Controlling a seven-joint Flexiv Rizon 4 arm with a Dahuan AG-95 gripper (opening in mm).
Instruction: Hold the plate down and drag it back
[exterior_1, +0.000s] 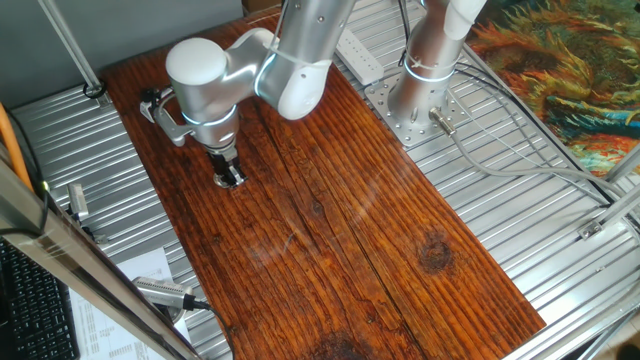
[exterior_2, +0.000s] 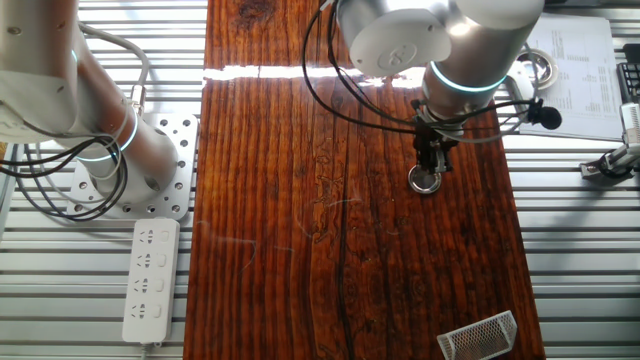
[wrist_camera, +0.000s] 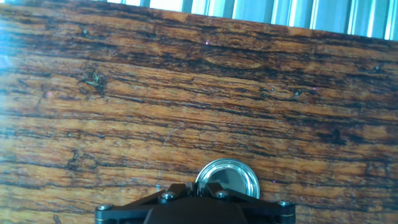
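The gripper (exterior_2: 428, 176) stands upright on the plate (wrist_camera: 229, 179), fingertips pressed together on its near edge, at the lower centre of the hand view.

a robotics lab: ribbed metal bench (exterior_1: 520, 190), bolted arm base (exterior_1: 420, 110), power strip (exterior_2: 150, 280).

We count one plate (wrist_camera: 228, 177), a small round metal disc, on one wooden tabletop (exterior_2: 350, 230). We count one tool (exterior_2: 426, 172), with its tip on the disc. We count one robot arm, carrying the tool (exterior_1: 225, 75) and standing on a bolted base plate (exterior_1: 425, 70). We count one white power strip (exterior_2: 150, 280), one wire mesh basket (exterior_2: 478, 335), one printed paper sheet (exterior_2: 575, 75) and one black keyboard (exterior_1: 35, 310), partly in view.
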